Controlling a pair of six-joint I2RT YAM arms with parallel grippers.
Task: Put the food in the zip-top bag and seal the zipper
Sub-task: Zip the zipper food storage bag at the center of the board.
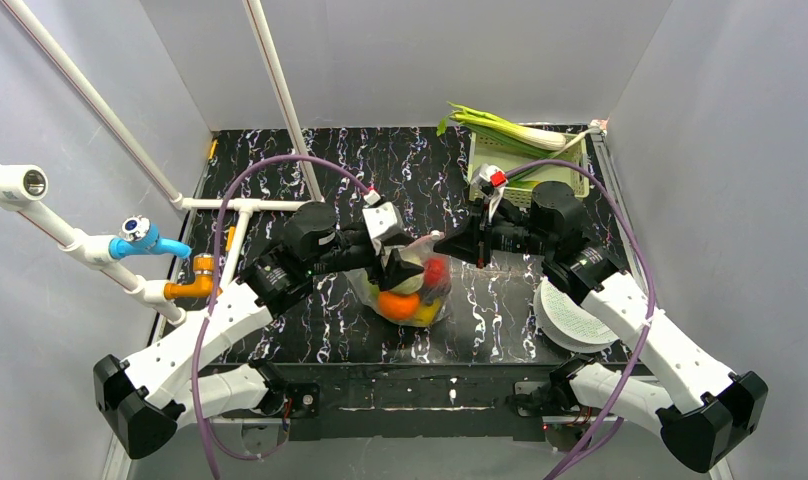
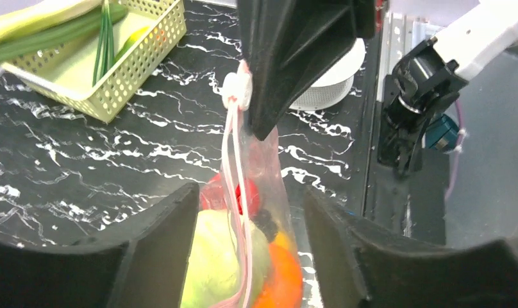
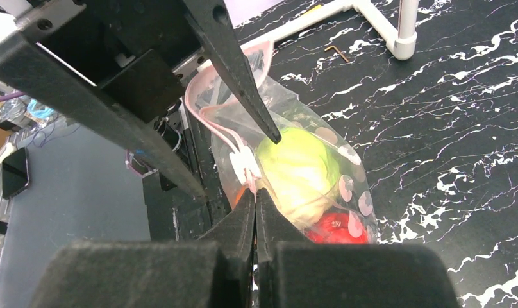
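The clear zip-top bag (image 1: 408, 292) stands upright at the table's middle. It holds the food: a yellow-green round piece (image 2: 211, 256), an orange one (image 2: 285, 276), a red one (image 2: 247, 192) and a small dark one (image 2: 266, 221). The pink zipper (image 2: 234, 167) runs along the top edge to a white slider (image 2: 237, 90). My right gripper (image 3: 255, 196) is shut on the bag's top edge just by the slider (image 3: 247, 163), holding it up. My left gripper (image 2: 250, 199) is open, one finger on each side of the zipper. Both grippers meet over the bag in the top view, left (image 1: 405, 268) and right (image 1: 445, 245).
A pale green mesh basket (image 1: 528, 165) with a leek (image 1: 500, 128) across it stands at the back right. A white round dish (image 1: 570, 315) lies right of the bag. A white pipe frame (image 1: 240, 205) stands at the left. A small hex key (image 3: 336, 52) lies on the table.
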